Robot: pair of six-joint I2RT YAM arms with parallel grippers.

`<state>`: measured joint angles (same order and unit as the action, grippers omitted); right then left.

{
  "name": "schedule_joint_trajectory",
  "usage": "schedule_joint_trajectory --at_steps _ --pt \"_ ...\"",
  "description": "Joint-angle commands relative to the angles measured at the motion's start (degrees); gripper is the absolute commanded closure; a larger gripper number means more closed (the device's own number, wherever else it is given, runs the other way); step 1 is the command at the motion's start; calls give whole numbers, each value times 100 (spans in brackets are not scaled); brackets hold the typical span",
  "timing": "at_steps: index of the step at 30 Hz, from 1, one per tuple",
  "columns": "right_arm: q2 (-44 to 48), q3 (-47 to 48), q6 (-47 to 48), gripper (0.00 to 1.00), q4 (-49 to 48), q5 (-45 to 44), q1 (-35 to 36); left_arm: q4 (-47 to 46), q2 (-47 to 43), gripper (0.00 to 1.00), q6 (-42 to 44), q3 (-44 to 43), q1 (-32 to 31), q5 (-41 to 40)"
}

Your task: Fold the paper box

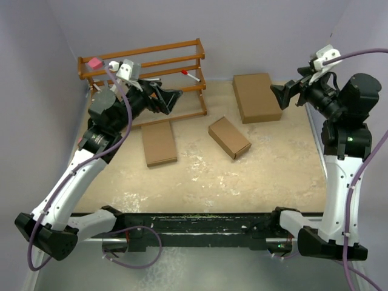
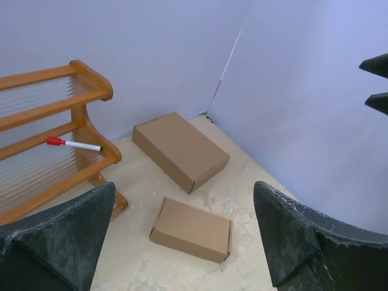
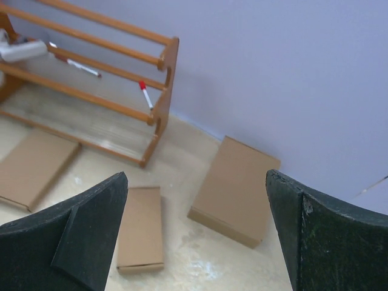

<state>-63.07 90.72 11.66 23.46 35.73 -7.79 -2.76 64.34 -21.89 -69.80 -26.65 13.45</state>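
The paper box [image 1: 229,137] is folded up into a small slim brown box, lying closed on the table's middle; it also shows below the jaws in the left wrist view [image 2: 191,229] and the right wrist view [image 3: 140,227]. My left gripper [image 1: 176,97] hovers raised in front of the wooden rack, left of the box, open and empty [image 2: 183,185]. My right gripper [image 1: 279,94] hangs high at the right, beside the largest box, open with nothing between its fingers [image 3: 196,173]. Neither gripper touches the paper box.
The largest flat brown box [image 1: 256,97] lies at the back right. A slightly wider brown box [image 1: 159,143] lies left of centre. A wooden rack [image 1: 145,73] at the back left holds a red-capped marker [image 1: 191,76] and a pink item [image 1: 94,62]. Walls close in on three sides.
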Motion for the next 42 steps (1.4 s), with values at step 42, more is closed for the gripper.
schedule_joint_trajectory --at_steps 42 --pt "438 293 -1288 0 202 -316 -49 1111 -430 2 -93 -228 72 594"
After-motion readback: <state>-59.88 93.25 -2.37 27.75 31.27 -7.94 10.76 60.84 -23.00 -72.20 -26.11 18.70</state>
